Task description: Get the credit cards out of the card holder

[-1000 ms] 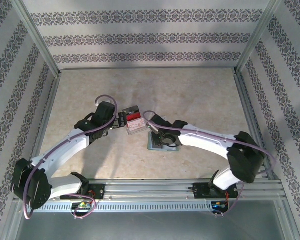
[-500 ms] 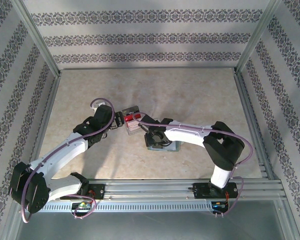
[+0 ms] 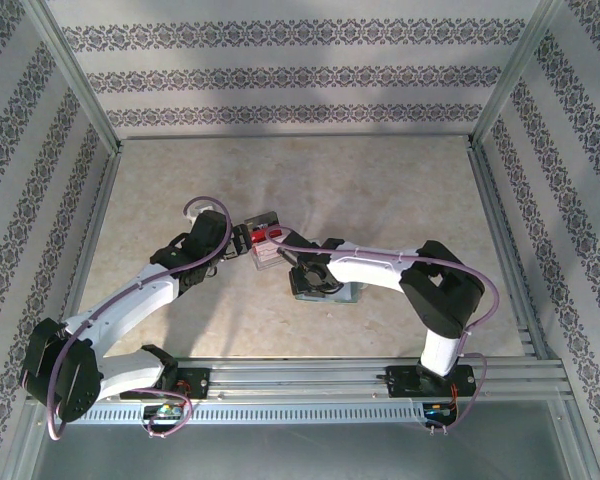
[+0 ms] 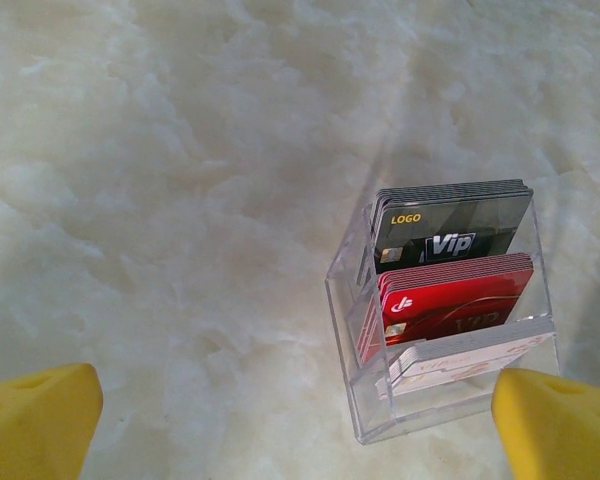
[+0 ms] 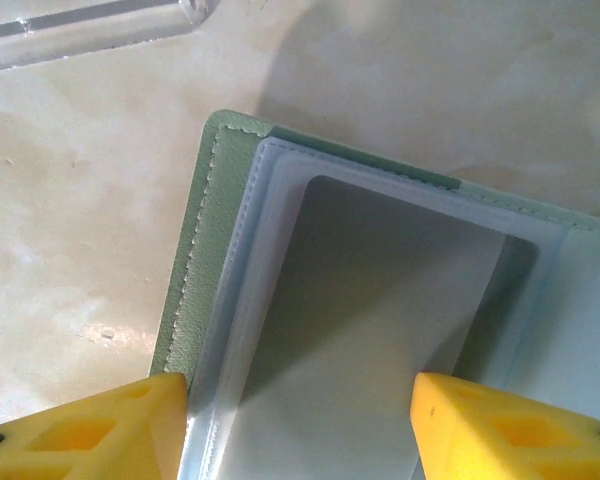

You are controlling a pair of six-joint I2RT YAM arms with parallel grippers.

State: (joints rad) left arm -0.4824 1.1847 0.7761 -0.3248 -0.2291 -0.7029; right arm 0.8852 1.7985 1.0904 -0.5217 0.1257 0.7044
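One card holder (image 5: 380,300), pale green-blue, lies flat on the worktop (image 4: 180,200) directly under the right end effector (image 5: 295,420). The holder's clear pocket sits between the two yellow fingers (image 5: 80,425). They stand apart and grip nothing, but I cannot tell if their tips touch the holder. Under the pocket there is a grey surface, and I cannot say if it is a card.

One clear tray (image 4: 342,320) stands just ahead of the left end effector (image 4: 300,425), whose two fingers are spread wide and hold nothing. Inside the tray, credit cards stand on edge in three groups. The dark grey group (image 4: 450,225) is farthest from this end effector, the red group (image 4: 455,295) is in the middle, and the pale group (image 4: 470,360) is nearest. The single cards in a group are too thin to count.

The worktop is cream with a marble pattern. Three walls (image 3: 280,80) with grey ornament bands close it in, with metal posts (image 3: 75,80) at the corners. One metal rail (image 3: 300,380) at the near edge carries the two arm bases.
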